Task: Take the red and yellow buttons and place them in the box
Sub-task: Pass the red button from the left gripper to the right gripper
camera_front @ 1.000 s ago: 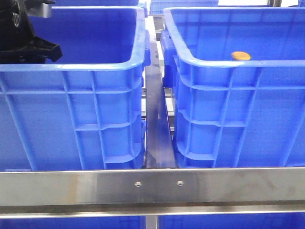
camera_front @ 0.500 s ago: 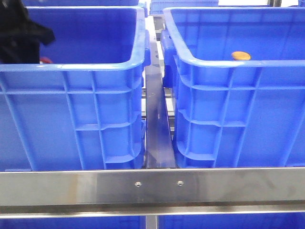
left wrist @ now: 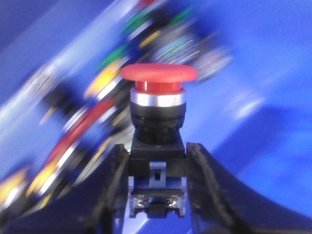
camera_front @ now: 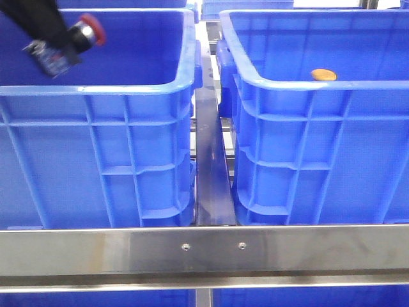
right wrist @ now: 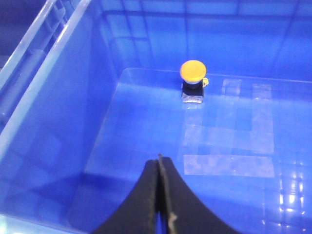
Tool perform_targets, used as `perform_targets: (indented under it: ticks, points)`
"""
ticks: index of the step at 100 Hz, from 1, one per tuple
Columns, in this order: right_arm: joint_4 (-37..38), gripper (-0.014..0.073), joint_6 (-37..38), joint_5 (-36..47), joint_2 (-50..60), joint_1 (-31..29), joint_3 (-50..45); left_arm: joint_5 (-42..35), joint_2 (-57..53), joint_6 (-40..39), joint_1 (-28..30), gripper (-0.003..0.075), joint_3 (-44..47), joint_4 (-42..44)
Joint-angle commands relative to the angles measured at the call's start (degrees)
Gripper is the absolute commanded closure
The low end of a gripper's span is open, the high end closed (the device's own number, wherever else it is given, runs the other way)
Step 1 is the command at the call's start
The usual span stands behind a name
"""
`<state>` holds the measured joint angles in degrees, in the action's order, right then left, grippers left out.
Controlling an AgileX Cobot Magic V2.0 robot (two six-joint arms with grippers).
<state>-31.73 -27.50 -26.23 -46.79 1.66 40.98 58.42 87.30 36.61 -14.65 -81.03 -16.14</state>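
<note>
My left gripper [camera_front: 59,46] is up over the far left of the left blue crate [camera_front: 128,89], shut on the red button [camera_front: 91,29]. In the left wrist view both fingers [left wrist: 114,168] clamp the black base of the red button [left wrist: 159,73], its domed cap pointing away. The yellow button [camera_front: 323,75] sits on the floor of the right blue crate [camera_front: 307,86]. My right gripper [right wrist: 159,163] is shut and empty above that crate's floor [right wrist: 146,126], with the yellow button [right wrist: 193,71] well ahead of it near the far wall.
A blurred pile of several coloured buttons [left wrist: 92,112] lies in the left crate behind the held one. A steel strip [camera_front: 209,166] runs between the crates and a steel bar [camera_front: 204,249] crosses in front. Both crates have high ribbed walls.
My left gripper went down into the left crate and has come back up with the red button in it. The yellow button and the crates have not moved.
</note>
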Motion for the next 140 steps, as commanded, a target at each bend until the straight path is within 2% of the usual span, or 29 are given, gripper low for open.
perform_targets:
  ticks: [1, 16, 36, 62, 73, 90, 100, 118, 140]
  points:
    - [-1.59, 0.0660, -0.14, 2.48, 0.25, -0.19, 1.36, -1.70, -3.43, 6.64, 0.04, 0.0638, -1.85, -8.73]
    - [-1.64, 0.0660, -0.14, 0.42, -0.04, -0.19, 2.66, 0.46, -3.76, 12.86, -1.01, 0.0638, -1.85, -15.18]
    - [-2.47, 0.0660, -0.14, -6.09, -4.39, -0.19, 7.40, -0.22, -3.76, 14.56, -6.36, 0.0638, -1.85, -15.07]
    - [-8.66, 0.0648, -0.14, -12.37, -11.47, -0.19, 13.02, -2.21, -3.76, 15.04, -12.19, 0.0638, -2.90, -15.18]
    - [-11.37, 0.0536, -0.20, -14.12, -13.20, -0.14, 14.87, -2.25, -3.76, 15.04, -13.36, 0.0638, -3.39, -15.33]
    - [-20.23, 0.0192, -2.91, -17.38, -15.86, 2.48, 16.58, -2.76, -3.76, 15.04, -14.22, 0.0638, -3.39, -15.57]
    - [-27.61, 0.0057, -6.44, -18.36, -17.96, 5.29, 16.72, -2.76, -3.76, 15.04, -14.22, 0.0638, -3.39, -15.57]
    - [-42.40, 0.0035, -12.52, -17.05, -22.29, 10.70, 16.72, -2.76, -3.76, 15.04, -14.22, 0.0638, -3.39, -15.57]
    - [-52.07, 0.0035, -16.94, -17.79, -27.75, 12.91, 16.72, -2.76, -3.76, 15.04, -14.22, 0.0638, -3.39, -15.57]
